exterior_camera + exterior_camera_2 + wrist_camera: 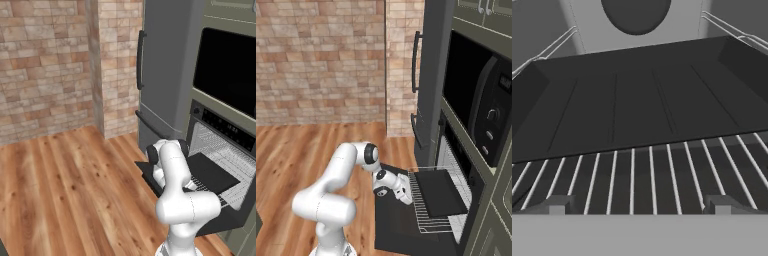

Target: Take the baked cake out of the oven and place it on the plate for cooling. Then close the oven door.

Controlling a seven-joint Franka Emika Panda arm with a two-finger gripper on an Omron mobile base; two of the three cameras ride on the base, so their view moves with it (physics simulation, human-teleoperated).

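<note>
Two dark fingertips (558, 206) of the gripper (639, 207) stood wide apart at the bottom of the hand view, with nothing between them, poised over the near wires of the wire rack (662, 180). The rack was pulled out of the oven (456, 165) and extended over the oven door (401, 225), which lay dropped open and roughly level. A flat black baking tray (637, 105) rested on the rack, its near edge just beyond the gripper; its raised sides were visible at left and right, and no cake could be made out on it from these views. In the right base view the white arm (331, 195) reached from the lower left toward the rack's near end, the gripper (406, 196) close to the tray (443, 192). A black microwave (491, 115) sat above the oven, and a tall grey fridge (165, 70) stood beside it against the brick wall (45, 65). The wooden floor (70, 190) lay in front.
</note>
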